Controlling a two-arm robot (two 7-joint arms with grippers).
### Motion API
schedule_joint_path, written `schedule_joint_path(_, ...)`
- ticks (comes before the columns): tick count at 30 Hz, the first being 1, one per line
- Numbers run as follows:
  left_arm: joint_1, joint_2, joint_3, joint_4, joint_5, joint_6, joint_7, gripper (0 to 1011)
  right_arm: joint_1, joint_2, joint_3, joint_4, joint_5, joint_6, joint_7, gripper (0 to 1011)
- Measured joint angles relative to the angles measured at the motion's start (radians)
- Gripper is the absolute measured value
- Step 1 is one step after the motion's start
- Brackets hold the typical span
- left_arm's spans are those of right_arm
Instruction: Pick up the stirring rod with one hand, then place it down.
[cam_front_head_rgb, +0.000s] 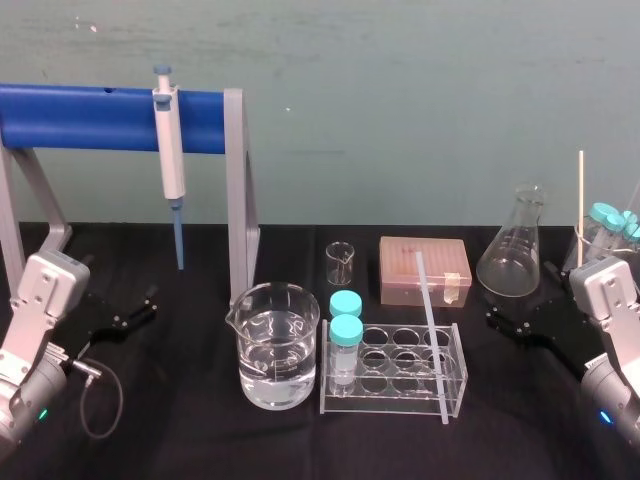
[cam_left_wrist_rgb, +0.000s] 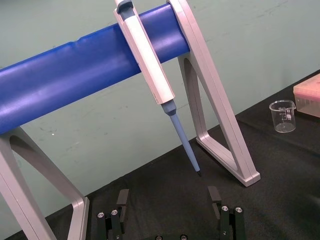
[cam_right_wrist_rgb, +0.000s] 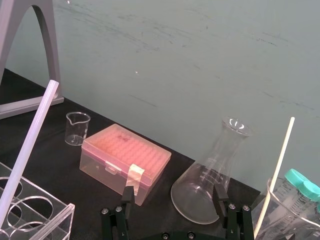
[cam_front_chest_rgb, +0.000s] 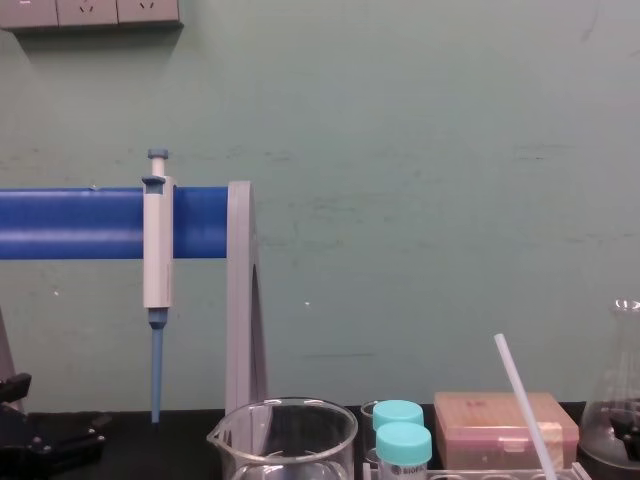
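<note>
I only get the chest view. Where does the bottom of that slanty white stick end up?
Observer: The stirring rod slants across the clear rack, low end at its front right corner.
Operator: Where's the right tool?
Observer: The right tool is open, right of the rack, near the flask.
Operator: And the left one?
Observer: The left tool is open, in front of the hanging pipette.

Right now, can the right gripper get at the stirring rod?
Probably yes: the stirring rod leans exposed across the test tube rack, and the open right gripper rests beside it with nothing between them.
</note>
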Motion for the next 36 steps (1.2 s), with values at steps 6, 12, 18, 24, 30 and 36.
schedule_joint_path(6,0.0,0.0,0.0,0.0,0.0,0.0,0.0,1000,0.0,0.0,0.0,0.0,0.0,0.0,0.0,1003)
schedule_joint_path(12,0.0,0.0,0.0,0.0,0.0,0.0,0.0,1000,0.0,0.0,0.0,0.0,0.0,0.0,0.0,1003)
schedule_joint_path(18,0.0,0.0,0.0,0.0,0.0,0.0,0.0,1000,0.0,0.0,0.0,0.0,0.0,0.0,0.0,1003)
schedule_joint_path(24,0.0,0.0,0.0,0.0,0.0,0.0,0.0,1000,0.0,0.0,0.0,0.0,0.0,0.0,0.0,1003)
schedule_joint_path(30,0.0,0.0,0.0,0.0,0.0,0.0,0.0,1000,0.0,0.0,0.0,0.0,0.0,0.0,0.0,1003)
schedule_joint_path(36,0.0,0.0,0.0,0.0,0.0,0.0,0.0,1000,0.0,0.0,0.0,0.0,0.0,0.0,0.0,1003)
